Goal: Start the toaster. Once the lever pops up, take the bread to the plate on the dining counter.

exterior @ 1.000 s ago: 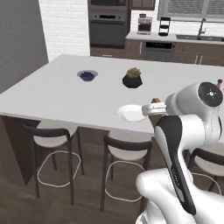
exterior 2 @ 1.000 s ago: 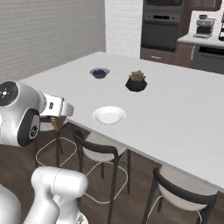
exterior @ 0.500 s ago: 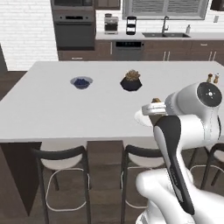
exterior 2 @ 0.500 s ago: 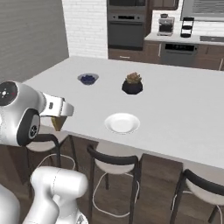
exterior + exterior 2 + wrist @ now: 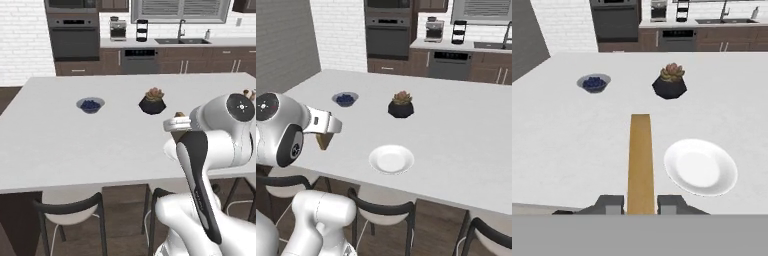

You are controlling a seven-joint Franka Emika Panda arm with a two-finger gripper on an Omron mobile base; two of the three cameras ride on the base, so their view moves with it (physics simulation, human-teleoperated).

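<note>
Here, in the left base view, the white arm rises from the lower right and bends over the near edge of the dining counter point(image 5: 75, 145), a wide white surface. A bowl of blue berries point(image 5: 90, 105) sits toward the left of it, and a dark pot with a succulent point(image 5: 152, 102) stands to its right, well apart. A tan sliver of the bread point(image 5: 180, 115) shows just past the arm's wrist.

In the right base view, the plate point(image 5: 391, 159) lies bare near the surface's front edge, between the arm and the far right stretch of the top. The bread hangs edge-on below the hand at the left, a brown wedge beside the surface's near edge, apart from the plate. The berry bowl and the succulent pot stand farther back.

In the hand view, the fingers point(image 5: 641, 204) are clamped on the bread, one dark tip on each face of the slice. The slice runs as a narrow tan strip up the middle, seen on edge. The plate lies just right of it on the surface, not touching.
</note>
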